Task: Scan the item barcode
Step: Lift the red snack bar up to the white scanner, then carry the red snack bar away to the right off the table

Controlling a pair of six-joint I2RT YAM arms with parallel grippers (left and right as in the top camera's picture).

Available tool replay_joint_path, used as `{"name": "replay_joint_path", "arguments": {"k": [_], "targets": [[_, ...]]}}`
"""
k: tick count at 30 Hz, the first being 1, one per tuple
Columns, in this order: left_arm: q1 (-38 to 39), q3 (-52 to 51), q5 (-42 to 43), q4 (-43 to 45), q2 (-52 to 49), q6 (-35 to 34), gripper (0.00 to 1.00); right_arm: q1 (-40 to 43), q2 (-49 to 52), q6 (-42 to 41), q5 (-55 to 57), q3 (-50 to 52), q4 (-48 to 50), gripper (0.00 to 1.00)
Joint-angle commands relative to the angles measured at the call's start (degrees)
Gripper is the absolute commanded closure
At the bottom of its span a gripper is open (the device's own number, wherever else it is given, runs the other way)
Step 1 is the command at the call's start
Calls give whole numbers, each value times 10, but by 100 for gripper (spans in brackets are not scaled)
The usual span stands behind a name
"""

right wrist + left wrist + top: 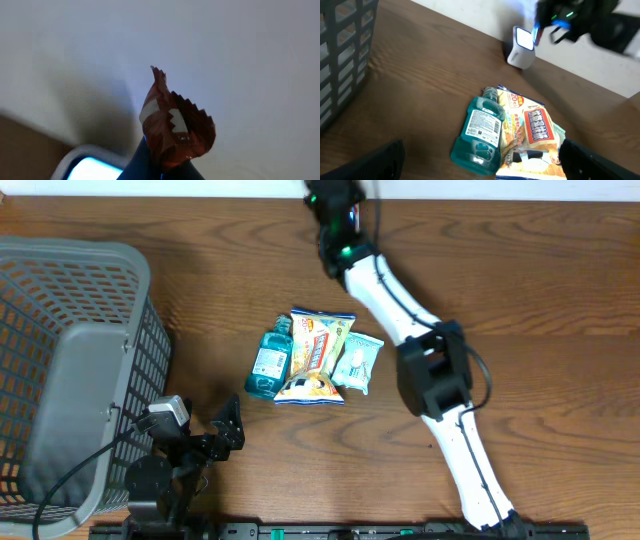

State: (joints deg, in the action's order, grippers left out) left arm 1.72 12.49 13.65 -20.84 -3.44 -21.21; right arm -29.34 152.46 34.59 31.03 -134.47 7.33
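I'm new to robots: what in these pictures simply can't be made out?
- Right wrist: brown wrapper, its lower end hidden in the jaws; no barcode visible.
- Right wrist: scanner, cut off by the bottom edge.
- Overhead: mouthwash bottle label, too small to read.
- Overhead: basket, cut off at left edge.

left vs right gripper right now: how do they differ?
Jaws: left gripper wide open, empty; right gripper shut on a brown wrapper. Place: left gripper near the basket; right gripper at the table's far edge by the scanner. Both are black.
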Motion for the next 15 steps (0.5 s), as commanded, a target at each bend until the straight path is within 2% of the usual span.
{"name": "replay_joint_path", "arguments": {"k": [1,15], "targets": [[2,1,7,-2,1,-7,2,-26,23,81,30,-19,2,99],[2,1,7,-2,1,-7,2,-42,17,45,63,-19,-39,99]]}}
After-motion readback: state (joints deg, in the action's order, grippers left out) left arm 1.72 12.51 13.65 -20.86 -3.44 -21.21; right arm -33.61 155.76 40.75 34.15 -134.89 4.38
